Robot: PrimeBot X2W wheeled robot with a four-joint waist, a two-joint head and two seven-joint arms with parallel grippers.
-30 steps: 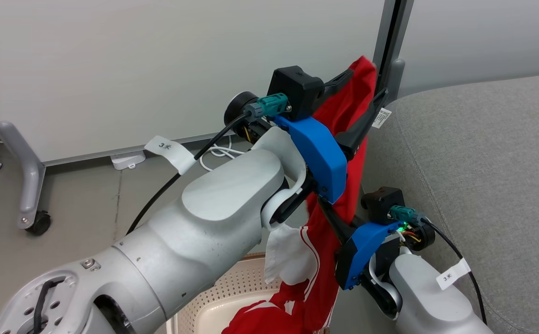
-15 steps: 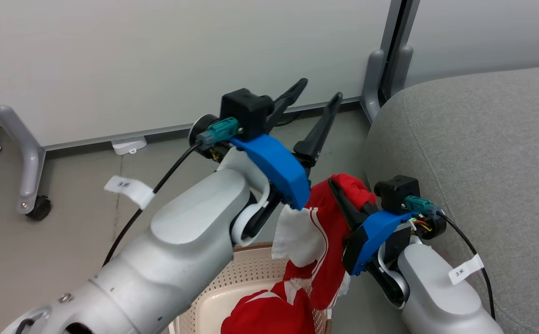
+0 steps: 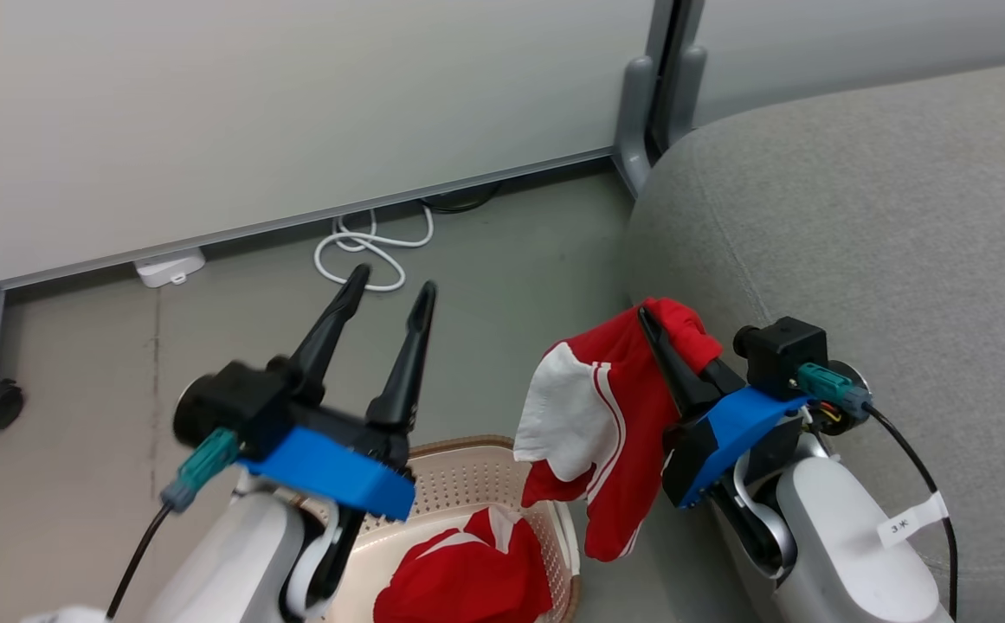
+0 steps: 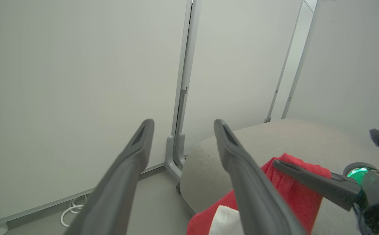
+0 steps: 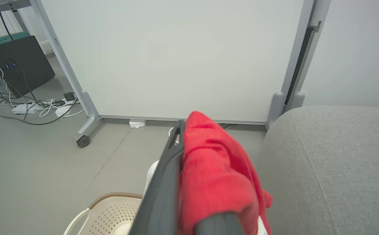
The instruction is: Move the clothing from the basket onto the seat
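- The basket (image 3: 467,484) sits nearest and lowest, its brown rim between the two forearms. One red garment (image 3: 467,580) lies bunched inside it.
- The left gripper (image 3: 394,284) hovers above the basket's left rim. Its fingers are spread wide with nothing between them and point out over bare floor (image 3: 511,260).
- Just right of the basket, the right gripper (image 3: 662,324) pinches the second red garment (image 3: 606,424). The cloth hangs free over the basket's right rim, its white panel turned toward the left gripper.
- The seat (image 3: 857,216) rises right of the basket. Its rounded edge is close behind the hanging cloth, and its grey top lies open.
- Beyond the basket the floor is open as far as a coiled white cable (image 3: 372,251) and the foot of a pale partition (image 3: 294,104).
- A second ago the left gripper had that garment's top between its open fingers high above the basket. It has since moved clear and dropped lower, so the cloth now hangs from the right gripper alone. The head camera has shifted too.
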